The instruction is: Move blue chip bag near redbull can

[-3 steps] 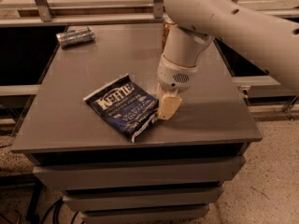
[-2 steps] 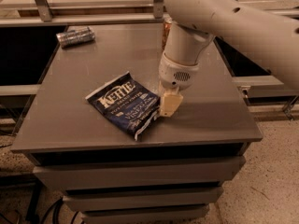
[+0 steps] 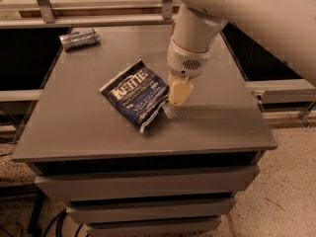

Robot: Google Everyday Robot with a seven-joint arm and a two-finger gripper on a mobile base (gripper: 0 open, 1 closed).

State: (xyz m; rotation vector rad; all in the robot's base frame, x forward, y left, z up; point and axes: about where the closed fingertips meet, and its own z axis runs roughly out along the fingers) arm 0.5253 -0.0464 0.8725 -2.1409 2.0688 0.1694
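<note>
So the blue chip bag (image 3: pixel 133 95) and the gripper (image 3: pixel 177 94) have both slid a bit toward the far side of the surface (image 3: pixel 222 127) since a second ago, moving together. The redbull can (image 3: pixel 80 38) hasn't budged.

The big white arm (image 3: pixel 256 19) comes in from the top right and hangs down over the middle of the grey surface. The bag lies around the center, turned diagonally, with its lower white corner curled and pointing at the front edge, a strip of bare top between them. The jaws look pinched on the bag's right edge; only one cream pad (image 3: pixel 178 90) shows, pressed right against the foil. The can lies on its side at the far left corner, well apart from the bag, with open surface between them. There's bare room right of the gripper too.
</note>
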